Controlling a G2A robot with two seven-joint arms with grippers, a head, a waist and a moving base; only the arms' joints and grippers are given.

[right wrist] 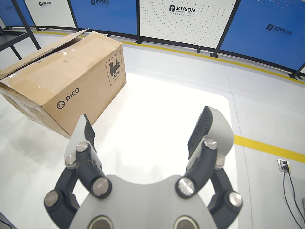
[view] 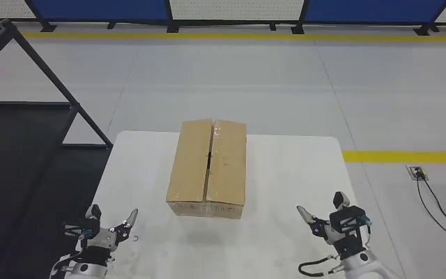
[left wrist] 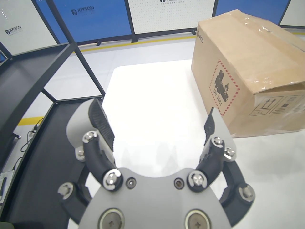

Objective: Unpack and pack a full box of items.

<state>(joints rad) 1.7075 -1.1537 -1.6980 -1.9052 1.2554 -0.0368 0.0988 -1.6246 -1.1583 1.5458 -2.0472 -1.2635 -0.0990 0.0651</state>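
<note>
Robot lab: blue-white pegboard partitions (right wrist: 188, 13), yellow floor tape (view: 394, 156), black rack (left wrist: 28, 77).

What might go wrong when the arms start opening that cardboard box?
The brown cardboard box stands near the far edge of the white table; a push from the left tool or right tool might slide it off.
Its top flaps are nearly shut, so prying at the narrow seam may tear the cardboard.

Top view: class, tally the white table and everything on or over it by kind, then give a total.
Cardboard box: 1
Grippers: 2, the left gripper and the right gripper, both with fingers open
White table: 1
Total: 4
</note>
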